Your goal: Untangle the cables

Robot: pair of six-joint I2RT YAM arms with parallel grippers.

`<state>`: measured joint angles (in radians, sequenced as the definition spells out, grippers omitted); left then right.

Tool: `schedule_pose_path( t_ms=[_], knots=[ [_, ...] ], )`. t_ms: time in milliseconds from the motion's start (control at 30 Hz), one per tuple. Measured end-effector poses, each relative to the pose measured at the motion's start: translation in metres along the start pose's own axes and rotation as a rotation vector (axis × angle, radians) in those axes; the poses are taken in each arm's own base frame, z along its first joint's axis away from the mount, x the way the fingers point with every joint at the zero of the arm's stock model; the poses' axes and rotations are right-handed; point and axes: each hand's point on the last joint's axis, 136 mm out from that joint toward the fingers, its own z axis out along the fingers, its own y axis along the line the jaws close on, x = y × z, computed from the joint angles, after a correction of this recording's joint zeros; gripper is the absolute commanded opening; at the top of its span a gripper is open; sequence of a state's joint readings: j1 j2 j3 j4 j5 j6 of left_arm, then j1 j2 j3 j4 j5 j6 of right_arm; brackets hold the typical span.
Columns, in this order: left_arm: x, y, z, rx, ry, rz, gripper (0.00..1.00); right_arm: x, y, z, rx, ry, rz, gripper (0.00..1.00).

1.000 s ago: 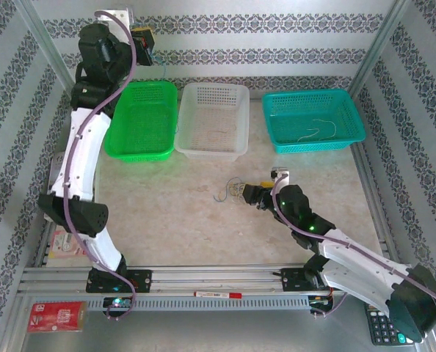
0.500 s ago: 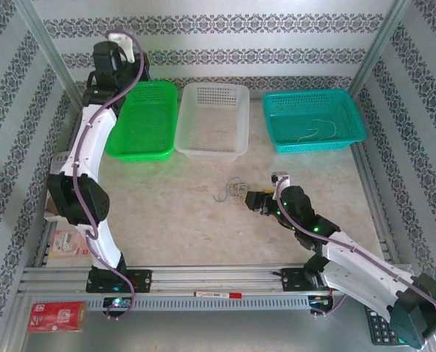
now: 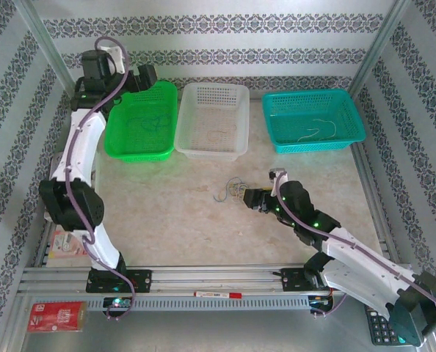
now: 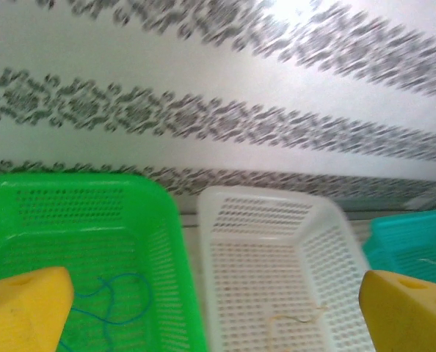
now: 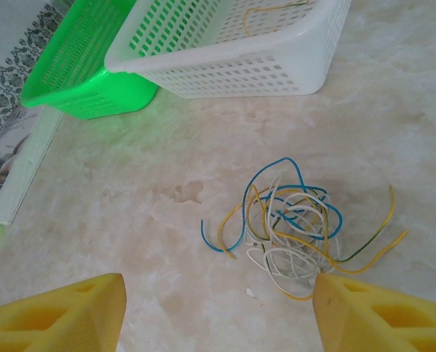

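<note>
Swung down from the back wall, the left arm (image 3: pixel 82 147) now hangs over the green basket (image 3: pixel 133 155), left fingers (image 4: pixel 23 304) spread wide and empty (a blue strand (image 4: pixel 108 301) lies below). Right fingers (image 5: pixel 56 312), apart and holding nothing, hover just beside the cables (image 5: pixel 291 227) on the tabletop (image 3: pixel 174 213). Closing there could pinch several strands together and tighten the knot. Count: two arms, three baskets, one tangle, perhaps seven or eight strands, too interwoven to be sure.

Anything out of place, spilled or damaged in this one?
Nothing spilled or damaged. Stray items: a pen lying along the front rail and a calculator at the near right corner, both off the work surface. The cables lie knotted on the table.
</note>
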<state>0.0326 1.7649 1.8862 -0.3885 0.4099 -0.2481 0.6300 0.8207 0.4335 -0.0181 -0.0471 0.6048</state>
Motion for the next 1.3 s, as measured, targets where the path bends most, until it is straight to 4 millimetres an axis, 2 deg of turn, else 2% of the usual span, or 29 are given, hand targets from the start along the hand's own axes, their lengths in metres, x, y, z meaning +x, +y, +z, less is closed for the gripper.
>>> schedule_pose_path(
  t_ms=[100,200,300,500,633,733,833,1000,1100,1167,1233,1300],
  knots=[
    [-0.008,-0.025,-0.035,0.059,-0.032,-0.016,1.00,0.004,-0.003,0.006,0.018,0.026,0.001,0.67],
    [0.013,-0.046,-0.064,0.109,-0.019,-0.051,1.00,0.010,-0.008,0.013,0.040,0.057,0.002,0.66],
    [0.062,-0.068,-0.079,0.156,0.048,-0.095,1.00,0.015,-0.012,0.020,0.064,0.093,-0.003,0.67],
    [0.193,-0.104,-0.099,0.203,0.241,-0.180,1.00,0.017,-0.014,0.040,0.104,0.155,-0.040,0.67],
    [0.259,-0.111,-0.111,0.202,0.320,-0.245,1.00,0.013,-0.019,0.058,0.137,0.189,-0.072,0.67],
    [0.294,-0.105,-0.113,0.168,0.364,-0.294,1.00,0.012,-0.026,0.073,0.166,0.219,-0.092,0.67],
    [0.304,-0.102,-0.111,0.139,0.378,-0.324,1.00,0.016,-0.038,0.087,0.199,0.254,-0.100,0.68],
    [0.288,-0.107,-0.105,0.150,0.332,-0.341,1.00,0.034,-0.054,0.100,0.238,0.318,-0.110,0.67],
    [0.284,-0.110,-0.100,0.157,0.321,-0.349,1.00,0.045,-0.061,0.107,0.249,0.350,-0.108,0.62],
    [0.285,-0.112,-0.096,0.161,0.324,-0.356,1.00,0.051,-0.063,0.111,0.247,0.367,-0.109,0.45],
    [0.289,-0.113,-0.092,0.161,0.337,-0.362,1.00,0.056,-0.063,0.115,0.235,0.380,-0.099,0.22],
    [0.294,-0.115,-0.090,0.161,0.350,-0.365,1.00,0.055,-0.059,0.117,0.215,0.376,-0.096,0.06]
  ],
)
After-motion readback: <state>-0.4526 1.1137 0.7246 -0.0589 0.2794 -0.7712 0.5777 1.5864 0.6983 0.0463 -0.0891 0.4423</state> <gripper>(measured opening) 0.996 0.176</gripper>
